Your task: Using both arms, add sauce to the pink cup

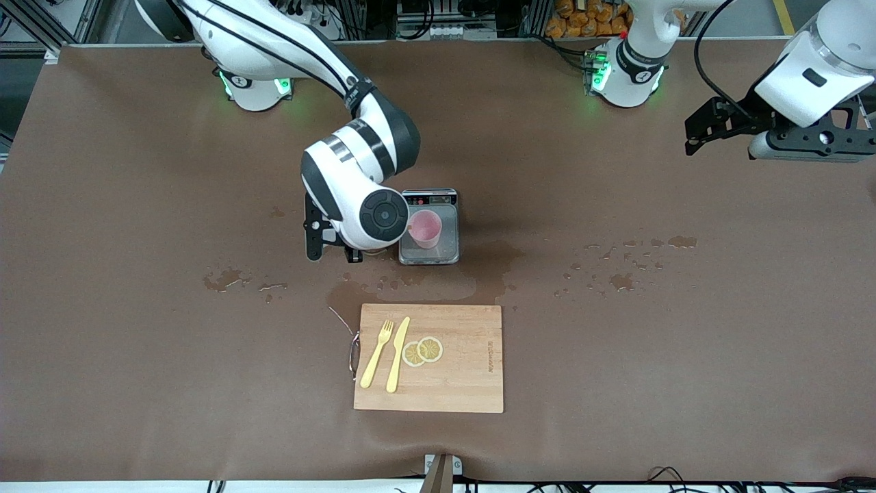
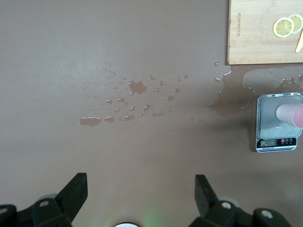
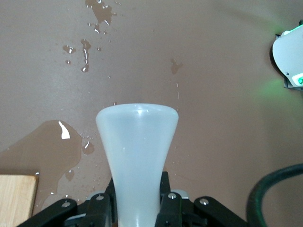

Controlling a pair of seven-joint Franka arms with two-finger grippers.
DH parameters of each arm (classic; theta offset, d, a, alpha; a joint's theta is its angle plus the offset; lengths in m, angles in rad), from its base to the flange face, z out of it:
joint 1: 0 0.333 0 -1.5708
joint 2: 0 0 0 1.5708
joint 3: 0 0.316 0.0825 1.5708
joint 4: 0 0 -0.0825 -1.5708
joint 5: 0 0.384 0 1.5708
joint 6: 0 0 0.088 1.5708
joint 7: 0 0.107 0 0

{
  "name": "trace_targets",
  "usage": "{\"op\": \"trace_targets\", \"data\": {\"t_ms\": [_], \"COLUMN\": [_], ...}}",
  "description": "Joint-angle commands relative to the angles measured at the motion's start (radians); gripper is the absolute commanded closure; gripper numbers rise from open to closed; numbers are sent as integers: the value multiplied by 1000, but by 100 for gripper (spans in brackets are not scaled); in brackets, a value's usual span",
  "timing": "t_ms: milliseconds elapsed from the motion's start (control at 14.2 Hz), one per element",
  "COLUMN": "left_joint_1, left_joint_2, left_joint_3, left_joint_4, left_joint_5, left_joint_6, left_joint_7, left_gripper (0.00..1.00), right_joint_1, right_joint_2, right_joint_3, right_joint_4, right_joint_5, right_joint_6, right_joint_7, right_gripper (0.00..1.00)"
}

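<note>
The pink cup (image 1: 425, 229) stands upright on a small grey scale (image 1: 445, 257) in the middle of the table; it also shows in the left wrist view (image 2: 289, 115). My right gripper (image 1: 333, 245) hangs low beside the scale, toward the right arm's end. It is shut on the sauce bottle (image 3: 137, 151), whose whitish translucent body sticks out between the fingers (image 3: 176, 208). The orange cap and nozzle are hidden, and the arm hides the bottle in the front view. My left gripper (image 1: 692, 139) (image 2: 140, 185) waits open and empty, high over the left arm's end of the table.
A wooden cutting board (image 1: 465, 383) lies nearer the front camera than the scale, with a yellow fork (image 1: 376, 353), a yellow knife (image 1: 397, 354) and lemon slices (image 1: 423, 351). Wet patches (image 1: 417, 287) (image 1: 623, 263) spread over the brown table cover.
</note>
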Motion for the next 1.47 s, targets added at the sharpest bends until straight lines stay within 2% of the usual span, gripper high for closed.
{"op": "trace_targets", "data": {"t_ms": [0,140,211,281,491,1404], "left_joint_1": [3,3,4,1,-2,1], "left_joint_2": [-1,-1,-1,-1,1,4], "left_joint_3": [-4,-6,-6,-6,-7,-15], "left_joint_4": [11,11,11,13,14,27], "left_joint_5": [-14,-14,-14,-14,-10,-5], "left_joint_6": [2,2,2,2,2,5], "left_joint_7": [10,10,10,10,10,10], "left_gripper": [0,0,0,0,0,0], "right_joint_1": [13,18,27,36,48,56], "right_joint_2": [22,28,32,37,52,49], "right_joint_3": [-3,-1,-3,-1,-1,2], "right_joint_4": [45,45,45,45,45,56], "right_joint_5": [-41,-63,-74,-102,-133,-131], "right_joint_6": [-34,-45,-51,-58,-71,-71], "right_joint_7": [21,20,20,17,12,0], "right_gripper": [89,92,99,100,100,100]}}
